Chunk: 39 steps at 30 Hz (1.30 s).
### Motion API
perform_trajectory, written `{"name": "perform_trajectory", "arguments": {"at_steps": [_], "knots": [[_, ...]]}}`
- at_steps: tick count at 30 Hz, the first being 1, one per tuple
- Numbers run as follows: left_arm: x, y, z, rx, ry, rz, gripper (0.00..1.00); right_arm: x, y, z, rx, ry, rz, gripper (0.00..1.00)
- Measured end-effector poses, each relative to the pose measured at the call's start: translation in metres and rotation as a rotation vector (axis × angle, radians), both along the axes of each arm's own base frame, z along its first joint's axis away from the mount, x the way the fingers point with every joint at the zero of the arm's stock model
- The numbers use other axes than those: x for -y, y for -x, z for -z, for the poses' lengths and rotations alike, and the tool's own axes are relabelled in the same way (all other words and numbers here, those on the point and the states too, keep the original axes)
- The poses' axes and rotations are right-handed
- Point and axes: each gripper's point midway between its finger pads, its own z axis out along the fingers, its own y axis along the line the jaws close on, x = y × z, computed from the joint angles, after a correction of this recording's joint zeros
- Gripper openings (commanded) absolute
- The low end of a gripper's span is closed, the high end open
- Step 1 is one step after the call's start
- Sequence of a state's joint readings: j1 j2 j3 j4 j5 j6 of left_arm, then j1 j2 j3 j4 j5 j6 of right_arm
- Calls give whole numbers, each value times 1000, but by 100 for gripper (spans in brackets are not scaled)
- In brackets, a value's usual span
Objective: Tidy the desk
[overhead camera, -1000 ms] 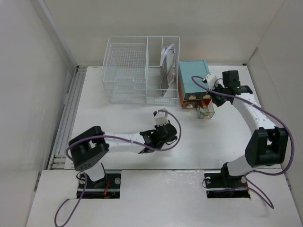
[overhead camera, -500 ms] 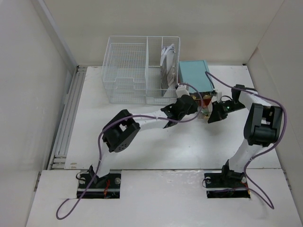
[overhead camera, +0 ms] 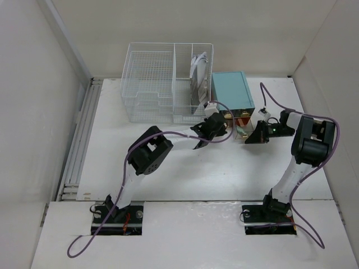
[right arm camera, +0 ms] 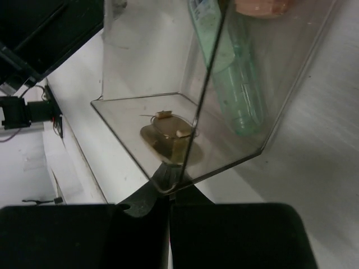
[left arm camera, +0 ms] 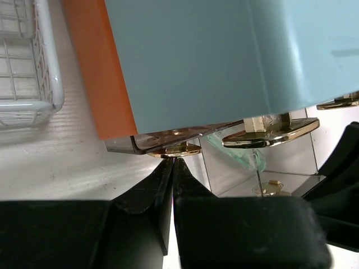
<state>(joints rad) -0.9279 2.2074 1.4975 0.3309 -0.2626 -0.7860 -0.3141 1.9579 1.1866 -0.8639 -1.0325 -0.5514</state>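
While a second ago the left arm lay folded low over the middle of the white surface [overhead camera: 235, 168], it now stretches to the front of the teal drawer box [overhead camera: 231, 92], which stands at the back just beside a wire basket [overhead camera: 151, 84]. The left fingers [left arm camera: 160, 188] are pressed together, holding nothing, with their tips just under the brass knob [left arm camera: 175, 149] of a closed drawer.

The right arm, earlier raised beside the box, has dropped low. The right fingers [right arm camera: 148, 199] are narrow too, their tips at the front of a clear drawer [right arm camera: 134, 67] that stands pulled out with a green tube [right arm camera: 241, 95] inside. Whether they pinch its gold pull [right arm camera: 167, 137] cannot be told.

The surface spans the whole scene beneath both arms. With both arms now at the box, the open drawer looks about to be pushed in.
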Motion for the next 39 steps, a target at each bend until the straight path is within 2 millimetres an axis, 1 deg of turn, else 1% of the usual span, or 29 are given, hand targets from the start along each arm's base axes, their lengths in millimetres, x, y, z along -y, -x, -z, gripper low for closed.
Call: {"name": "perform_trajectory", "arguments": {"at_steps": [3,6,11,14,24,26,30,34,37,39], "knots": [[1,-2,1,7,4,-6,2,-1,-4,7,-11,-5,47,0],[1,-5,6,13,10,-21,0,-1,-9,8,-18,-15,75,0],[2,-13,33,1,-15,-61,0,0,-29,3,9,-43,133,0],[7,-22,32,20,2,-91,0,1,-41,-1,28,-65,166,0],[5,-25,32,28,-3,-154,0,2,-65,-6,44,-112,246,0],[4,-25,32,29,-1,-158,0,2,-68,-6,42,-118,255,0],[3,-25,34,34,11,-166,0,-2,-73,3,7,-131,265,0],[-2,-21,35,56,32,-182,0,-4,-81,8,-24,-138,281,0],[-9,-15,35,63,32,-191,0,-5,-92,1,-6,-141,290,0],[-15,-9,35,65,25,-196,0,-6,-95,-3,-16,-148,295,0]]}}
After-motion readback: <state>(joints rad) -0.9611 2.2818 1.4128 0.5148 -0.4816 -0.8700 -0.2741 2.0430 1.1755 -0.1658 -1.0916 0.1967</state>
